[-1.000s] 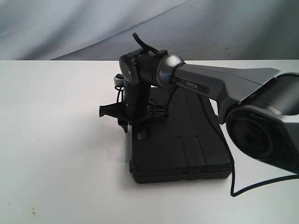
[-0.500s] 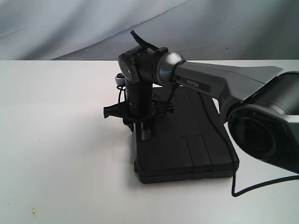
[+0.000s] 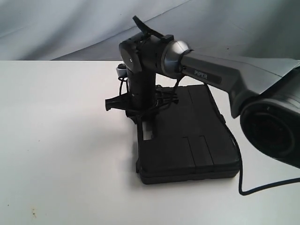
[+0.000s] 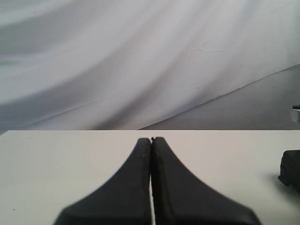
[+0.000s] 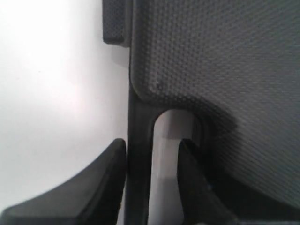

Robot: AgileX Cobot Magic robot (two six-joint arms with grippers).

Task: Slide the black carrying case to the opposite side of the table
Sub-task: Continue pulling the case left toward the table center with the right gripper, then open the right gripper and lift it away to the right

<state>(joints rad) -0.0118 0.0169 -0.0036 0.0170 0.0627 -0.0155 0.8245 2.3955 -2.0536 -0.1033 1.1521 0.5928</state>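
- Progress is looking partial, by my judgement: the black carrying case (image 3: 187, 140) is lying flat on the desk (image 3: 61, 140), right of the middle in the exterior view, with bare desk stretching well away on its left.
- The right arm (image 3: 220, 77) is reaching across and pointing down at the case's left edge, where the handle slot (image 3: 148, 132) is showing.
- The right jaws are standing partly open and straddling the handle bar (image 5: 139, 159). One is sitting outside the case against the bar. The other is sitting inside the slot, with a strip of desk showing between it and the bar. They are hooking the handle, not pinching it.
- The left jaws are pressing together, holding nothing, and facing out over bare desk.
- Remaining work, as judged: the slide is not yet reaching a far side; which edge is serving as the goal, I cannot tell.
- A black cable (image 3: 243, 187) is trailing on the desk just beside the case's near right corner and is risking a snag.
- A grey backdrop cloth (image 3: 70, 28) is hanging behind the desk.
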